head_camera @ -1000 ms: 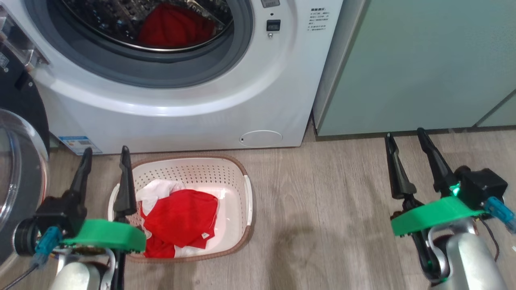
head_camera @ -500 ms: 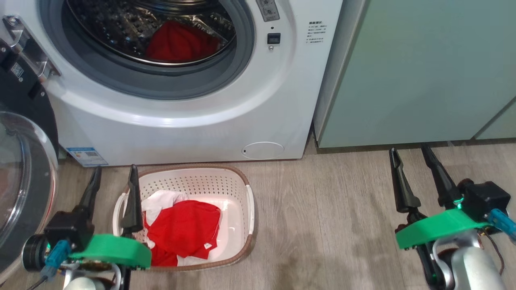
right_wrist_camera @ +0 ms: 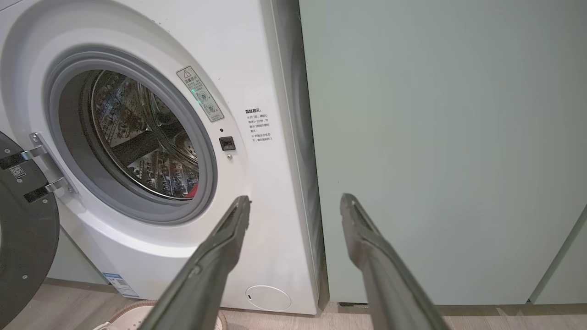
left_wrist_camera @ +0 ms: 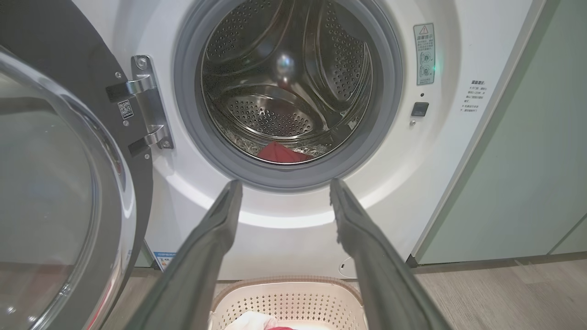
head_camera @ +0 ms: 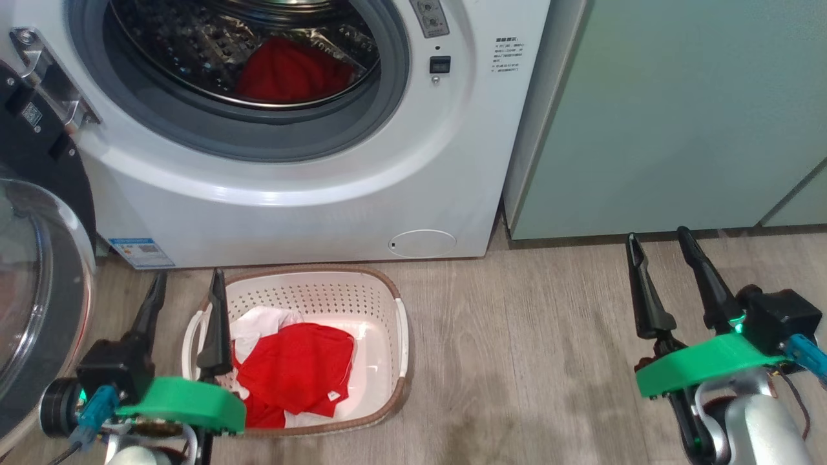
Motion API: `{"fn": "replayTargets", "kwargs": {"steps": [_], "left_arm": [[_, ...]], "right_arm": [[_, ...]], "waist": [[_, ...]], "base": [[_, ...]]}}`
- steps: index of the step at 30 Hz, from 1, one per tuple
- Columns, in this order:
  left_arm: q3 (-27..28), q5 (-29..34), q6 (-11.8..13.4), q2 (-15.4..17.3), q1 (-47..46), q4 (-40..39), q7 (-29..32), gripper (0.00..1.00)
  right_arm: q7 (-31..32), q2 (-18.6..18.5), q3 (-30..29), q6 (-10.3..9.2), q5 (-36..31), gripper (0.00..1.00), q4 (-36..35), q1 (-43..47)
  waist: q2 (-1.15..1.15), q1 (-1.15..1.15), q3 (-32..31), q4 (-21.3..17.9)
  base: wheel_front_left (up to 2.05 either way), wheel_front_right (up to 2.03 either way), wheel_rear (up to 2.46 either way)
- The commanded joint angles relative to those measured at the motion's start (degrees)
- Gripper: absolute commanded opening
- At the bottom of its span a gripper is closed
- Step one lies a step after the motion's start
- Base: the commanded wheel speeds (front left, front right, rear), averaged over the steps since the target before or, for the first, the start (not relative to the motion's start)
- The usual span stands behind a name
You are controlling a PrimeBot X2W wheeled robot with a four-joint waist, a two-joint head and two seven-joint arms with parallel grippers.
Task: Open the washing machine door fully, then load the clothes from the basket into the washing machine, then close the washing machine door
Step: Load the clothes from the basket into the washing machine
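L pincer (head_camera: 188,274) is hanging nearest, fingers spread wide, nothing btwn them, its inner finger lining up w/ the left rim of the basket (head_camera: 310,294) in the head view. R pincer (head_camera: 656,234) is gaping too, empty, hovering over bare floor (head_camera: 549,361) well to the right.

The clothes (head_camera: 297,374) are lying crumpled in the basket, left of centre. The heap's long axis is running diagonally, near-left to far-right. The basket is facing mouth-up, handles left & right, prob. lying broadside to the washing machine (head_camera: 291,219) just beyond.

Risks:
- A dropping L finger could be catching that rim & skidding or tipping the basket.
- Mesh could be snagging on a fingertip.

Farther back, another red piece (head_camera: 291,71) is sitting in the drum. The washing machine door (head_camera: 32,290) is standing open at far left, close to the L arm, so an elbow could be knocking it.
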Motion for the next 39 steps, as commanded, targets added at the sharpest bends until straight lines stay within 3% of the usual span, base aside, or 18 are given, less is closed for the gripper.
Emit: {"fn": "replayTargets", "kwargs": {"steps": [1,17,24,30,39], "left_arm": [[1.94,0.05,0.28,1.11,-1.48,-1.97,0.09,1.0],[1.45,0.35,0.64,1.71,-2.9,-1.62,0.11,1.0],[0.19,0.35,-0.94,2.37,-7.99,0.85,1.6,1.0],[-2.08,-0.8,-4.41,2.07,-16.84,10.2,4.6,1.0],[-3.74,-3.6,-9.09,0.33,-30.89,32.88,9.55,1.0]], "right_arm": [[0.07,-0.15,1.43,0.0,0.31,1.0,-2.32,-0.88],[-0.16,-0.15,1.51,0.0,0.52,1.0,-3.28,-1.41],[0.0,-0.15,2.18,0.0,0.35,1.0,-5.3,-2.99],[-0.07,-0.15,3.49,0.0,-0.11,1.0,-7.69,-6.41],[-2.04,-0.15,6.52,0.0,0.15,1.0,-8.95,-12.03]], "waist": [[0.0,0.01,0.11,-0.06],[0.0,0.01,1.31,0.19],[0.0,0.01,6.69,0.9],[0.0,0.01,15.37,0.43],[0.0,0.01,28.28,-3.03]], "base": [[0.0,0.0,0.0],[0.0,0.0,0.0],[0.0,0.0,0.0],[0.0,0.0,0.0],[0.0,0.0,0.0]]}}
